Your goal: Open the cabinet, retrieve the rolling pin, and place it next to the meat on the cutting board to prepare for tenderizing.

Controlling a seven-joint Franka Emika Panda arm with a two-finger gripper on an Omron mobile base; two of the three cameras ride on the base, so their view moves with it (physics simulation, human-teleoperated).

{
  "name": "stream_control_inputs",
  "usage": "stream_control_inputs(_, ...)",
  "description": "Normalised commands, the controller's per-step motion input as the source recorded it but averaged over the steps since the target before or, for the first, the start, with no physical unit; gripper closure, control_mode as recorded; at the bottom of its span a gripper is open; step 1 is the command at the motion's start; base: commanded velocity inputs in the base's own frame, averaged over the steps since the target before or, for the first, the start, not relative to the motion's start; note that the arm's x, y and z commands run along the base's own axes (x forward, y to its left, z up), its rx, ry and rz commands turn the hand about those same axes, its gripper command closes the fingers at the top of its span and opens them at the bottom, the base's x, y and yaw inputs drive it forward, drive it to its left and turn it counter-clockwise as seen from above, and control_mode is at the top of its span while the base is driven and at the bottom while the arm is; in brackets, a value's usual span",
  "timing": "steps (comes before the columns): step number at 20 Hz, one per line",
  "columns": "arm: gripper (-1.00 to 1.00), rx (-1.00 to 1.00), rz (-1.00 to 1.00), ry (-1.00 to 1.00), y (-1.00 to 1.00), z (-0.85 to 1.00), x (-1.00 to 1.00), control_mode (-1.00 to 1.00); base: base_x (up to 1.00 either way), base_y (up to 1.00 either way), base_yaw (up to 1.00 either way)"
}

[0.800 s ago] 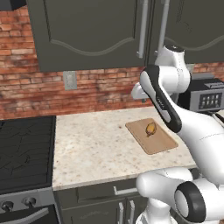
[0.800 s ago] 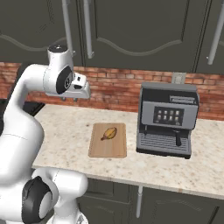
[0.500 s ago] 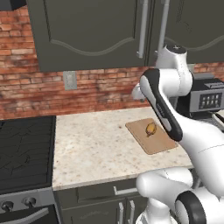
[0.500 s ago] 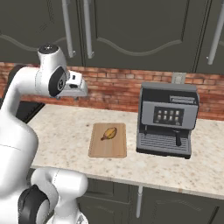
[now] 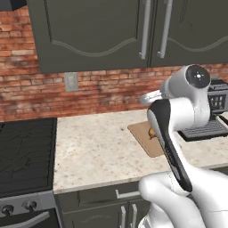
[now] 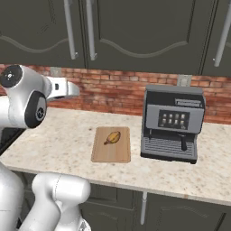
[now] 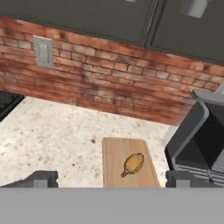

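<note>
The cabinet (image 6: 135,34) hangs shut above the counter, its long silver bar handle (image 6: 90,29) the sensible place to take hold; the door should swing stiffly and the smooth bar may slip. The rolling pin is presumably behind it. Below, the meat (image 6: 113,137) lies on the cutting board (image 6: 111,152), and the gripper (image 7: 111,178) hovers over the counter (image 5: 98,151) with fingers spread wide, empty.

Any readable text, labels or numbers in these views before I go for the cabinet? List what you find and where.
No readable text anywhere.
Coffee machine: a row of small light icons on its dark panel, too small to read.
Wall outlet: blank plate.
Cabinet doors, cutting board: no markings.
</note>
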Motion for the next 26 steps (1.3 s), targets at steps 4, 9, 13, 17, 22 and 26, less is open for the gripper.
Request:
stream_control_inputs(4,-1.00,0.00,0.00,-0.37,-0.06,0.76,-0.36,-1.00,0.00,0.00,0.00)
stream_control_inputs(9,-1.00,0.00,0.00,-0.30,-0.13,0.88,-0.31,-1.00,0.00,0.00,0.00)
stream_control_inputs(13,-1.00,0.00,0.00,-0.30,-0.12,0.83,-0.27,-1.00,0.00,0.00,0.00)
stream_control_inputs(17,-1.00,0.00,0.00,-0.28,-0.08,0.78,-0.11,-1.00,0.00,0.00,0.00)
stream_control_inputs(22,-1.00,0.00,0.00,-0.18,-0.01,0.47,-0.01,-1.00,0.00,0.00,0.00)
stream_control_inputs(26,-1.00,0.00,0.00,-0.01,0.00,0.21,0.01,-1.00,0.00,0.00,0.00)
